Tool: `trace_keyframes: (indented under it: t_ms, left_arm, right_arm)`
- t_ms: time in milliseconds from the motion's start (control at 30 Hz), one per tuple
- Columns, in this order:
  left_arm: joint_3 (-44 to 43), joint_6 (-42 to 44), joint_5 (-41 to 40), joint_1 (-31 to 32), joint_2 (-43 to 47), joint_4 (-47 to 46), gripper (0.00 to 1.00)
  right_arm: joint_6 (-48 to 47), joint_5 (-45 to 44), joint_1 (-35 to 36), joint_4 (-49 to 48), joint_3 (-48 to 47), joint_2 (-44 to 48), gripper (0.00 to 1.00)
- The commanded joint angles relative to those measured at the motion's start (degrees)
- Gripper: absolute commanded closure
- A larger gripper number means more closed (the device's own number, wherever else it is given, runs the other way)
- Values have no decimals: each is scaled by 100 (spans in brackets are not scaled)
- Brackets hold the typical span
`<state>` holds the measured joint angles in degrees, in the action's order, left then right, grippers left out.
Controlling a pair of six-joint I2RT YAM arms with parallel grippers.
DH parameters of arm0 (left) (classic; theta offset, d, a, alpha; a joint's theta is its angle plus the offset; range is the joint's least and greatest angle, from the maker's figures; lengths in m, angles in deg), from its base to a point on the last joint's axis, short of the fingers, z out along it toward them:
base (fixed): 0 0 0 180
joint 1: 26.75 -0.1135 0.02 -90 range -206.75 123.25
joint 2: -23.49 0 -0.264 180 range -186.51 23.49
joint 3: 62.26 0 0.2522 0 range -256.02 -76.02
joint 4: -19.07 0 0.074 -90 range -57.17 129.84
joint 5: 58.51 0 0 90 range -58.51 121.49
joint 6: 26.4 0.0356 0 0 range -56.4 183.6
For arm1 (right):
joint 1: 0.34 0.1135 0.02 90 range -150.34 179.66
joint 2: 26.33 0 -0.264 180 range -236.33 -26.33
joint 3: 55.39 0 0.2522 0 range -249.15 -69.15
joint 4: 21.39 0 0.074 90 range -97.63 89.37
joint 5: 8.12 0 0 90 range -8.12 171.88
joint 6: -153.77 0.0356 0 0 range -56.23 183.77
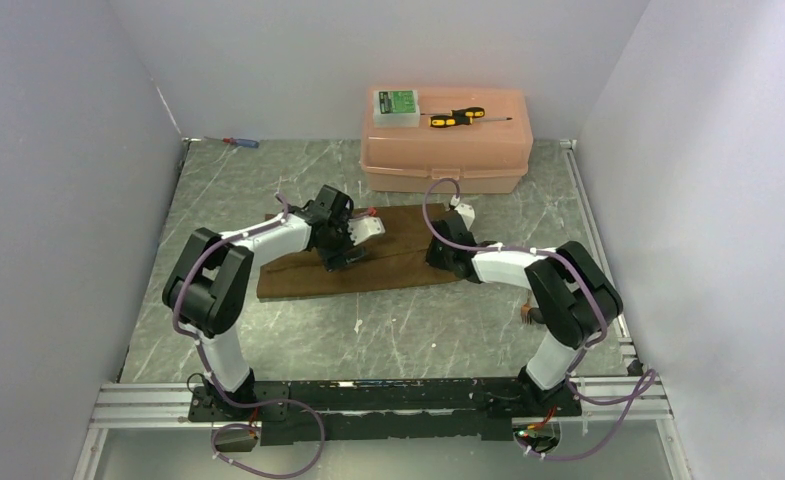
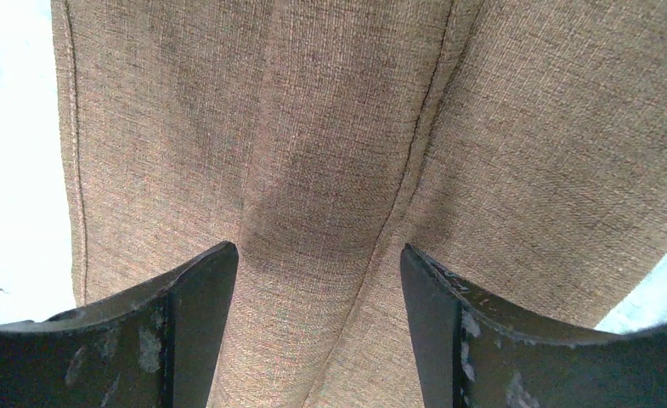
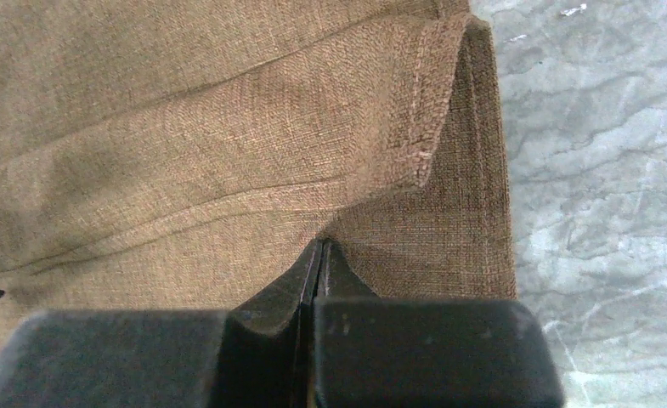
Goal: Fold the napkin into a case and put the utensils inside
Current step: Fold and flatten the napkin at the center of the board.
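The brown napkin (image 1: 398, 262) lies flat on the table as a long folded strip in front of the pink box. My left gripper (image 1: 342, 258) hangs low over the strip's left half, jaws open, with only cloth (image 2: 338, 127) and a stitched fold line between its fingertips (image 2: 219, 263). My right gripper (image 1: 445, 264) is at the strip's right end, shut, its tips (image 3: 319, 248) pinching the napkin (image 3: 185, 153) where the creases meet. A hemmed corner (image 3: 436, 102) of the top layer stands lifted there. A small dark piece (image 1: 528, 315), possibly the utensils, peeks from behind the right arm.
A pink plastic box (image 1: 446, 152) stands at the back with a green-and-white case (image 1: 395, 104) and two yellow-and-black screwdrivers (image 1: 458, 118) on its lid. A blue-and-red screwdriver (image 1: 240, 143) lies by the back-left wall. White walls close in three sides.
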<state>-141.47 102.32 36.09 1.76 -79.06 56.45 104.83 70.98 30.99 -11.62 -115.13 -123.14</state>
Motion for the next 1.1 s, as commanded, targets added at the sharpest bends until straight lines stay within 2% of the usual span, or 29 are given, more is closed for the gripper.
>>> trace_keyframes:
  t_ms: [0, 267, 567, 867, 1067]
  left_arm:
    - [86, 167, -343, 80, 22, -640, 24]
    - [-395, -215, -704, -33, -326, -859, 29]
    - [-885, -207, -866, -330, -687, -866, 31]
    - [-1533, 65, -988, -527, -1018, -899, 32]
    - [-1661, 286, -1339, -563, -1246, -1222, 32]
  right_arm:
    - [167, 196, 26, -383, 115, -148, 100]
    - [171, 168, -33, -454, 297, -179, 100]
    - [126, 167, -129, -539, 499, -109, 100]
    - [111, 193, -189, -599, 615, -86, 100]
    - [-55, 211, -307, -449, 338, 53, 100]
